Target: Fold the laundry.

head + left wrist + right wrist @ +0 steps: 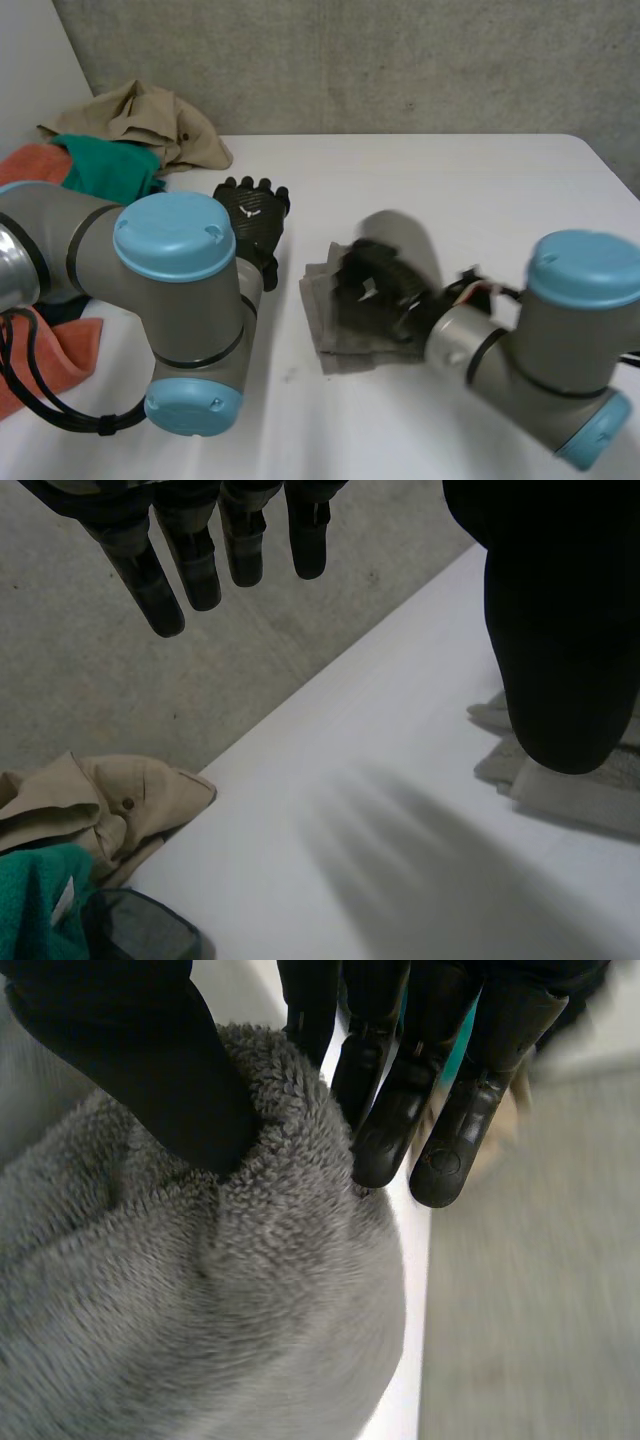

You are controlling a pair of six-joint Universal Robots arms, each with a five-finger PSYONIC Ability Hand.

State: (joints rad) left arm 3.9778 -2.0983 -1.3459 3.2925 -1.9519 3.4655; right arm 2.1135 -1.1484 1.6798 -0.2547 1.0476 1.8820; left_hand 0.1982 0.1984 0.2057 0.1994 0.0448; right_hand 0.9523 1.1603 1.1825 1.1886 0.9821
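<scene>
**Right hand pinches the grey towel, left hand open above the bench**

Nearest the camera, the left arm (pixel 175 300) and the right arm (pixel 560 340) reach in from either side. An orange cloth (pixel 60 365) lies under the left arm at the near left of the white bench (pixel 450 190).

Just past the right arm, the grey towel (pixel 335 335) lies crumpled around the middle of the bench. The right hand (pixel 372 290) holds part of it up above the bench. In the right wrist view the thumb presses into a fold of the fleecy pile, and the fingers (pixel 400 1110) close against the other side of that fold, so the hand is clamped on the cloth. Part of the towel stands raised beyond the hand.

Further back and to the left, the left hand (pixel 252 205) hovers above bare bench beside the towel. Its fingers are straight and spread, the thumb stands apart, and it holds nothing.

At the far left corner lies a pile: a teal cloth (pixel 105 165) and a tan garment (pixel 140 120) behind it. A grey wall (pixel 400 60) stands behind the bench.
</scene>
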